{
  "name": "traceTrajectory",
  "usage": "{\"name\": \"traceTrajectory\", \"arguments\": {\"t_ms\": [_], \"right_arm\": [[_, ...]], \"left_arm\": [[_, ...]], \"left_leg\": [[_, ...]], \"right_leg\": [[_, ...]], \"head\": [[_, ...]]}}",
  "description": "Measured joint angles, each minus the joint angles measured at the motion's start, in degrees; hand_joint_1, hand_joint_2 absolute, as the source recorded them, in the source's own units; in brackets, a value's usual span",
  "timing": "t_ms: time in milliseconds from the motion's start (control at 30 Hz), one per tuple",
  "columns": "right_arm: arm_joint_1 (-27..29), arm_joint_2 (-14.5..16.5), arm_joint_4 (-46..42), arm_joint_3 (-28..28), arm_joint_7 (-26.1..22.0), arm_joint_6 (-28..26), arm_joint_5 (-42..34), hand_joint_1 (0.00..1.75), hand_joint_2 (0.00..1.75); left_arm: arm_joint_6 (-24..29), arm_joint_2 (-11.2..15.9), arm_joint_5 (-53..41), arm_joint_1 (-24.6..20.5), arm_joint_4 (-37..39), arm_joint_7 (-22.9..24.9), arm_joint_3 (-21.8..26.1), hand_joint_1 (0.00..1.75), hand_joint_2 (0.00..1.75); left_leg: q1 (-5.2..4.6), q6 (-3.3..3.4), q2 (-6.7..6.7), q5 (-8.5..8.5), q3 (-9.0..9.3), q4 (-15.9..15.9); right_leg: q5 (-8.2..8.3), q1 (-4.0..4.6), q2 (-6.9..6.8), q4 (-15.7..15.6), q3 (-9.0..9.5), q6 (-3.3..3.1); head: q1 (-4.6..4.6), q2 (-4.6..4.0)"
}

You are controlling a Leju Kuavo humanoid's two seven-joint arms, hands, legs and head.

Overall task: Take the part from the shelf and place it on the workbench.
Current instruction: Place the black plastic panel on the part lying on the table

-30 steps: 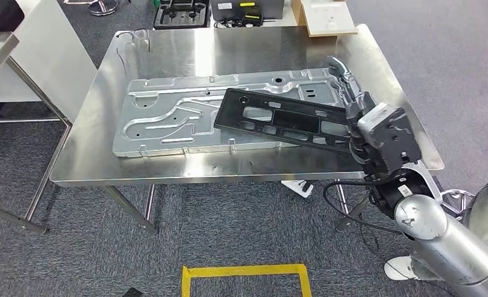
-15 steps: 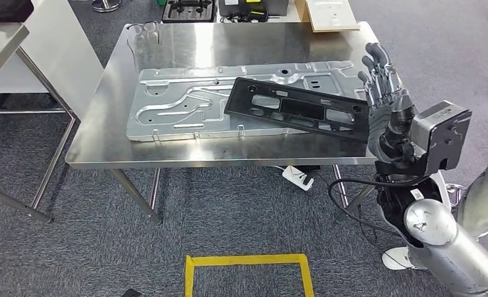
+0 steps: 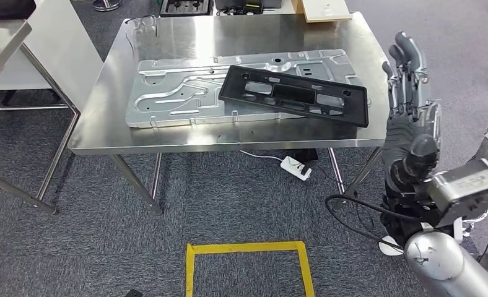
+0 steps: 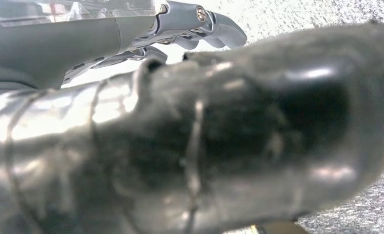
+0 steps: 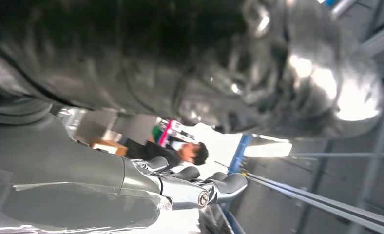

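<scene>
The black plastic part (image 3: 294, 96), a long frame with cut-outs, lies flat across the right half of a stamped silver metal plate (image 3: 167, 99) on the steel workbench (image 3: 229, 34). My right hand (image 3: 409, 93) is raised beyond the table's right edge, clear of the part, with its fingers stretched upward and nothing in it. In the right wrist view the right hand (image 5: 180, 187) shows extended fingers with nothing between them. In the left wrist view my left hand (image 4: 131, 34) hangs over grey carpet and holds nothing.
A white shelf unit (image 3: 0, 49) stands at the left. A white power strip (image 3: 294, 167) and cables lie under the bench. Yellow tape (image 3: 248, 250) marks the carpet in front. A person (image 5: 180, 153) stands in the background of the right wrist view.
My right hand released the black part's right end, then lifted up and drew back to the right of the table. The part stays on the plate. The camera has shifted slightly.
</scene>
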Motion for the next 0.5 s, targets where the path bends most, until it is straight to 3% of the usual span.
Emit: {"name": "traceTrajectory", "arguments": {"t_ms": [33,133,200,267,300,333,367,400,433,500], "right_arm": [[0.4,0.1,-0.7,-0.5,0.0,0.0,0.3,0.0,0.0],[1.6,0.3,-2.4,-1.8,0.1,0.0,0.8,0.0,0.0],[2.2,0.4,-3.1,-2.4,0.2,0.0,0.8,0.0,0.0],[2.7,0.4,-3.7,-2.9,0.2,0.0,0.8,0.0,0.0],[2.9,0.4,-4.0,-3.1,0.2,0.0,0.7,0.0,0.0],[3.2,0.4,-4.2,-3.3,0.2,0.0,0.7,0.0,0.0],[3.3,0.4,-4.4,-3.5,0.2,0.0,0.6,0.0,0.0],[3.4,0.4,-4.6,-3.6,0.2,0.0,0.4,0.0,0.0],[3.5,0.4,-4.8,-3.8,0.2,0.0,0.1,0.0,0.0],[3.6,0.4,-5.3,-4.0,0.0,0.0,-0.7,0.0,0.0]], "left_arm": [[0.0,0.0,0.0,0.0,0.0,0.0,0.0,0.0,0.0],[0.1,0.0,0.0,0.1,0.0,0.0,0.0,0.0,0.0],[0.1,0.0,0.0,0.1,0.0,0.0,0.0,0.0,0.0],[0.1,0.0,0.0,0.0,0.0,0.0,0.0,0.0,0.0],[0.1,0.0,0.1,0.1,0.0,0.0,0.0,0.0,0.0],[0.1,0.0,0.1,0.1,0.0,0.0,0.0,0.0,0.0],[0.1,-0.1,0.1,0.1,0.0,0.0,0.0,0.0,0.0],[0.1,-0.1,0.1,0.1,0.0,0.0,0.0,0.0,0.0],[0.1,-0.1,0.1,0.1,0.0,0.0,0.0,0.0,0.0],[0.1,-0.1,0.1,0.1,0.0,0.0,0.0,0.0,0.0]], "left_leg": [[-0.14,0.25,-0.04,-0.29,0.77,-1.5],[-0.08,1.34,0.14,0.72,0.29,-2.1],[0.13,2.33,0.43,1.78,-0.54,-2.4],[-0.02,2.87,0.57,2.74,-1.82,-2.3],[-0.11,2.91,0.59,3.19,-2.5,-2.2],[-0.19,2.91,0.6,3.61,-3.18,-2.1],[-0.27,2.86,0.6,3.96,-3.83,-1.9],[-0.33,2.78,0.59,4.25,-4.41,-1.7],[-0.36,2.67,0.58,4.48,-4.89,-1.4],[-0.5,2.22,0.53,4.93,-5.58,-0.9]], "right_leg": [[0.34,0.04,-0.02,0.0,-0.09,0.34],[0.5,0.04,0.05,0.2,-0.43,1.31],[-3.0,0.0,0.18,3.4,-1.8,1.67],[-8.16,-0.04,0.23,10.4,-3.97,1.83],[-9.55,-0.03,0.23,13.6,-4.65,1.89],[-9.7,-0.03,0.24,15.5,-4.63,1.91],[-8.69,-0.02,0.24,15.3,-3.62,1.85],[-7.07,0.0,0.24,13.1,-1.57,1.69],[-5.89,0.06,0.25,9.2,1.15,1.42],[-5.47,0.38,0.3,1.9,5.94,0.86]], "head": [[-0.03,0.0],[-0.02,0.0],[0.15,0.0],[0.31,0.01],[0.33,0.01],[0.33,0.01],[0.33,0.0],[0.33,0.0],[0.32,0.0],[0.28,0.0]]}}
